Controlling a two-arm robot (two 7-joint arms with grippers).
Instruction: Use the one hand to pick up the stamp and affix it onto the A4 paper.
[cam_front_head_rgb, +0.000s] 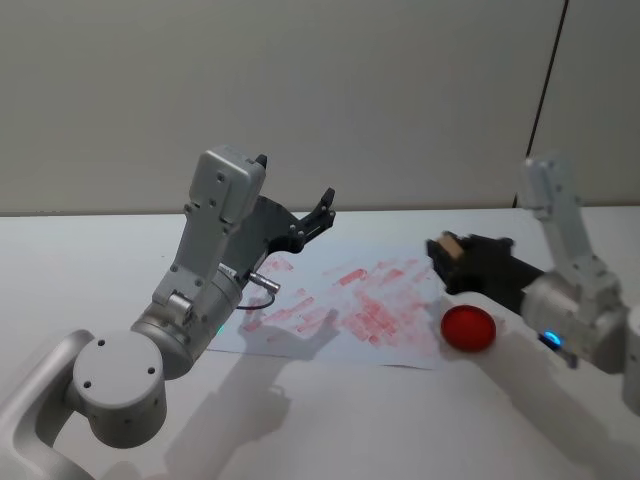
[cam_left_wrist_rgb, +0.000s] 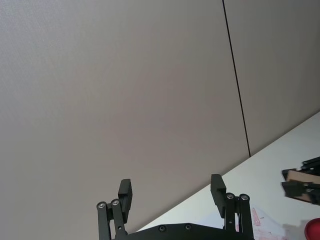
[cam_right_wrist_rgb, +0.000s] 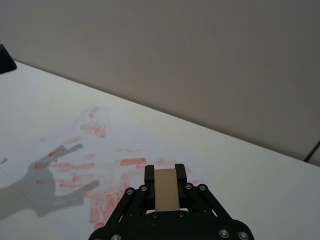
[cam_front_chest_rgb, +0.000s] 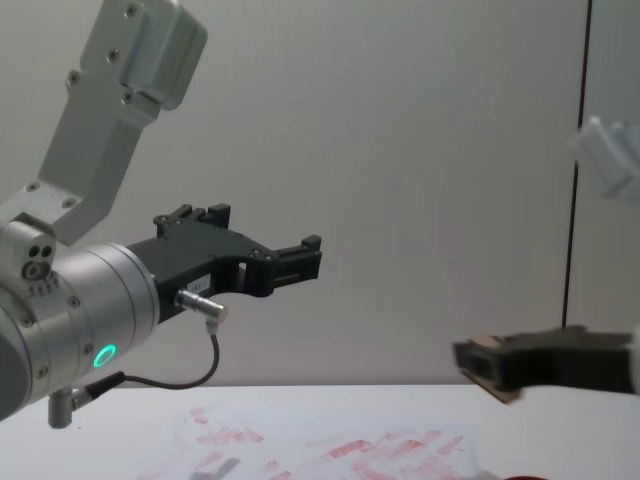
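Note:
My right gripper (cam_front_head_rgb: 447, 250) is shut on the stamp (cam_front_head_rgb: 450, 243), a small light-brown wooden block. It holds the block in the air over the right end of the A4 paper (cam_front_head_rgb: 350, 300), a white sheet covered in smudgy red imprints. In the right wrist view the stamp (cam_right_wrist_rgb: 166, 189) sits between the black fingers (cam_right_wrist_rgb: 150, 174) with the A4 paper (cam_right_wrist_rgb: 100, 150) below and beyond. The chest view shows the right gripper (cam_front_chest_rgb: 482, 365) well above the A4 paper (cam_front_chest_rgb: 330, 445). My left gripper (cam_front_head_rgb: 305, 200) hangs open and empty above the sheet's left part, and the left gripper (cam_left_wrist_rgb: 171, 189) faces the wall.
A round red ink pad (cam_front_head_rgb: 468, 327) lies on the white table (cam_front_head_rgb: 90, 270) just right of the paper, under my right wrist. The left arm's green ring (cam_front_chest_rgb: 103, 355) and cable (cam_front_chest_rgb: 180, 380) hang over the table's left side. A grey wall stands behind.

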